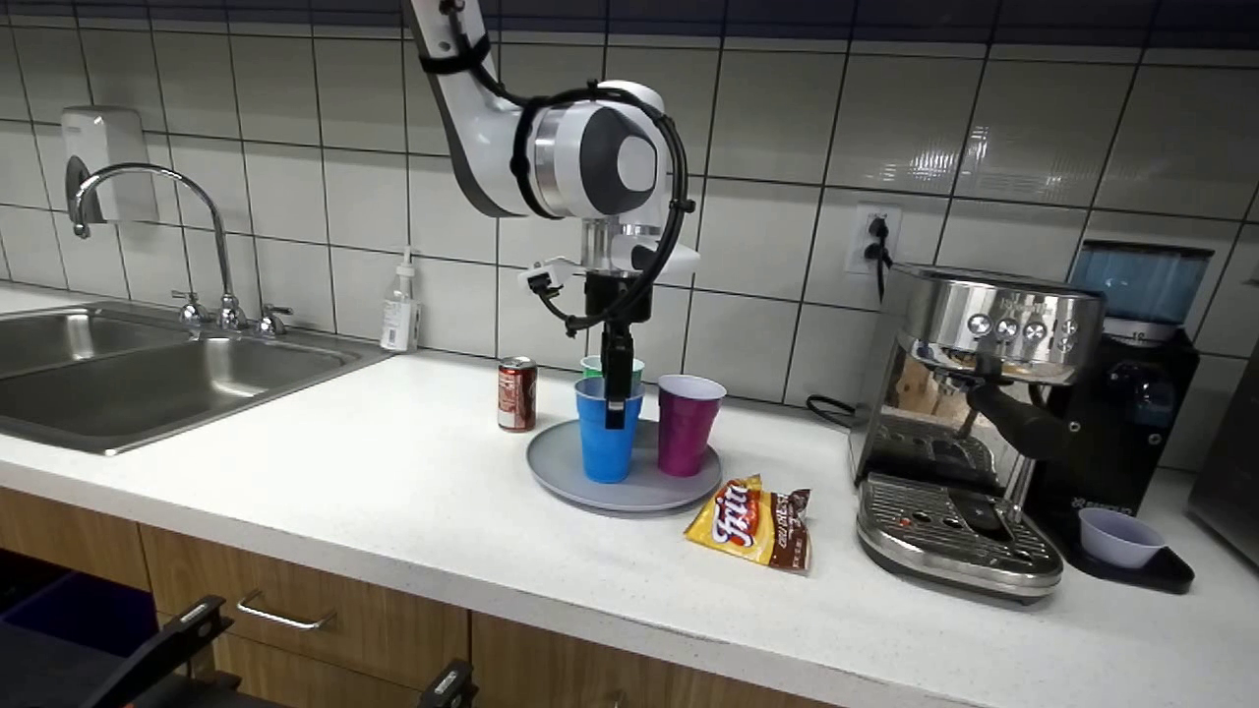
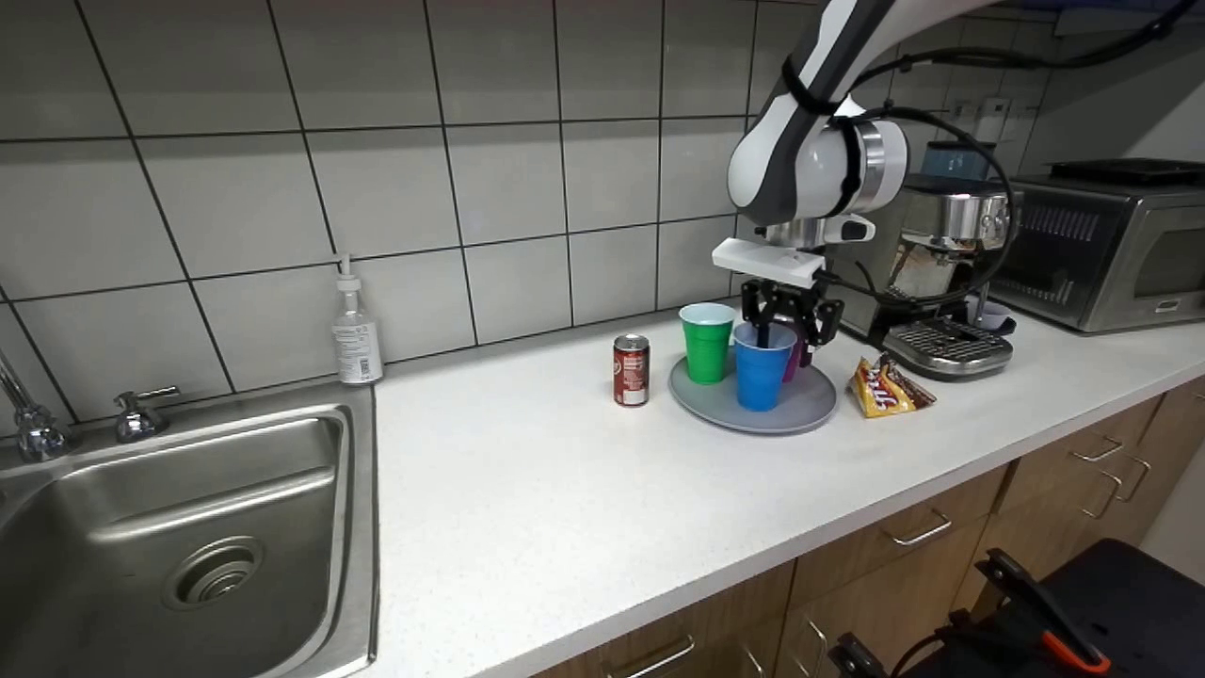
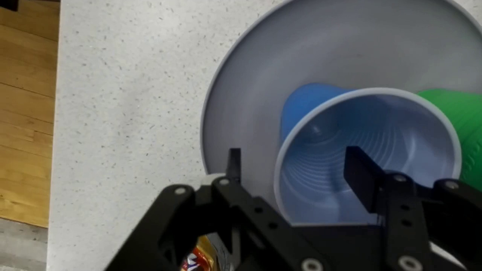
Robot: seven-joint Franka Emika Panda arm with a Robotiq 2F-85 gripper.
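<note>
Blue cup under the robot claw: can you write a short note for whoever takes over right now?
Gripper: open; one finger apparently dips inside the blue cup, the other is outside its wall.
Where: blue cup, green cup and magenta cup stand upright on the gray plate; soda can and snack bag are beside it.
Done: all three cups are on the plate, none gripped.
Left: the gripper is not yet clear of the blue cup; straight up is probably safer than sideways, which could tip it.
</note>
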